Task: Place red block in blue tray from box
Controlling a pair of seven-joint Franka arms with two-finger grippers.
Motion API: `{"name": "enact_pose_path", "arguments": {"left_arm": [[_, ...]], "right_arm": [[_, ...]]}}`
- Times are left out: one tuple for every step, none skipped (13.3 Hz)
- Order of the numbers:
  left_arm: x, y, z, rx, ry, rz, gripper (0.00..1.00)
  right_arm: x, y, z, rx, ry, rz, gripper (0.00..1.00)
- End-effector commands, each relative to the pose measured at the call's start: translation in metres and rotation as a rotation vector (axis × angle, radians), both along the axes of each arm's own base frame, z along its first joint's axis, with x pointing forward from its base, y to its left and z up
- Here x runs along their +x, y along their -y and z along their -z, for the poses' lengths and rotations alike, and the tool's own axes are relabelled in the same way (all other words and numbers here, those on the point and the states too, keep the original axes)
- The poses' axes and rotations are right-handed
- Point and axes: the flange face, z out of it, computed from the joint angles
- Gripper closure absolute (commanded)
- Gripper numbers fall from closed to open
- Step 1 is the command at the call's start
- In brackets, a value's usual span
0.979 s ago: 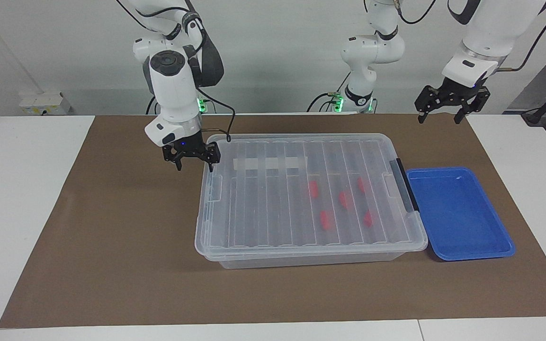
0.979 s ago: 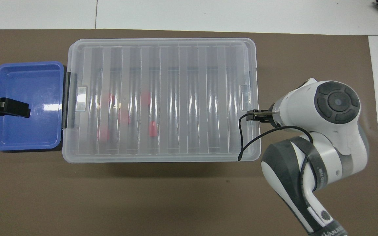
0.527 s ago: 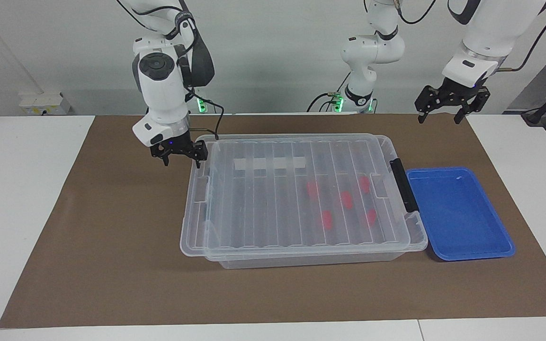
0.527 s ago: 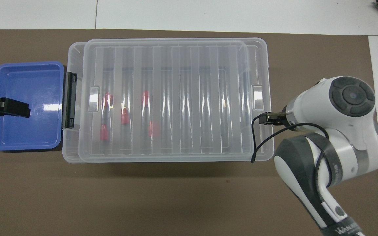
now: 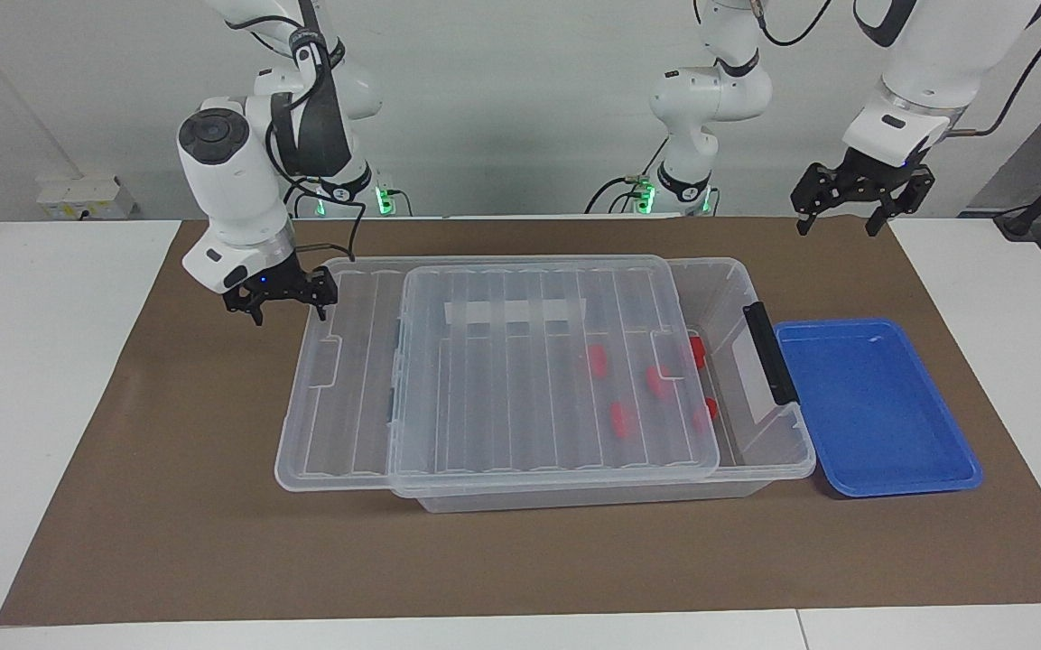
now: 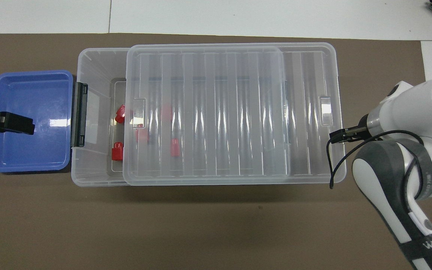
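The worktop (image 5: 168,506) carries a brown mat (image 5: 213,542), and on it stands the box (image 5: 755,451), a large clear bin whose ribbed clear lid (image 5: 502,397) lies shifted toward the right arm's end, leaving a strip of the bin uncovered next to the black handle bar (image 5: 768,352). A plain white strip (image 5: 511,312) seen where the lid lies bears no writing. The right arm's link shows part of a word, "WAN…", in the overhead view. The blue tray (image 5: 881,424) sits just beside the box's handle end. Five red blocks lie inside the box; two red blocks sit in the uncovered strip. The right tool (image 5: 278,300) is at the lid's overhanging edge, wrist tilted down; its grip cannot be told. The left tool (image 5: 854,209) hangs spread open and empty over the mat, near the tray.
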Motion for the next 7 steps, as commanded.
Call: {"name": "enact_pose_path", "arguments": {"left_arm": [[-0.004,-0.002,-0.004,-0.006,-0.006,-0.006,0.0],[-0.006,-0.002,-0.004,-0.005,-0.014,-0.006,0.0],[-0.008,-0.002,-0.002,-0.004,-0.02,-0.007,0.0],[-0.007,-0.002,-0.002,-0.005,-0.014,-0.006,0.0],[-0.009,-0.007,-0.002,-0.003,-0.024,-0.013,0.0],[-0.009,-0.023,0.0,-0.001,-0.03,-0.045,0.0],[-0.009,-0.042,-0.001,-0.001,-0.035,-0.092,0.0]], "right_arm": [[-0.008,0.026,-0.002,-0.015,-0.015,-0.082,0.0],[-0.008,0.038,-0.002,-0.014,-0.017,-0.096,0.0],[-0.008,0.049,-0.002,-0.013,-0.018,-0.116,0.0],[-0.007,0.059,-0.002,-0.012,-0.015,-0.135,0.0],[-0.007,0.066,-0.002,-0.011,-0.016,-0.164,0.0],[-0.007,0.072,-0.001,-0.011,-0.016,-0.191,0.0],[-0.007,0.077,-0.001,-0.01,-0.017,-0.208,0.0]]}}
